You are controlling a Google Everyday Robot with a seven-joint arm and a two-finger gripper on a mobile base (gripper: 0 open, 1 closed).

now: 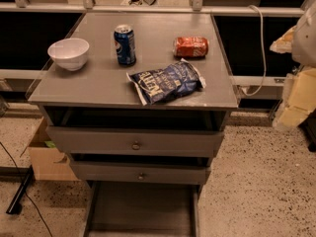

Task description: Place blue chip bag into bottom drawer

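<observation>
Blue chip bag (167, 81) flat on bench (98, 85), near front edge, 7 o'clock from red can (191, 47), 4 o'clock from blue can (125, 44). Bottom drawer (143, 206) pulled out below. Gripper (306, 33) at 3 o'clock edge, clear of bench; grip state: open, empty.

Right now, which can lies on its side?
The crushed red soda can, right of the upright blue soda can; the end effector sits at the picture's right edge.

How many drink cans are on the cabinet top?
2: an upright blue soda can mid-top, and a crushed red can lying to its right. None hidden. The tool is at the right edge, off the grey cabinet.
</observation>
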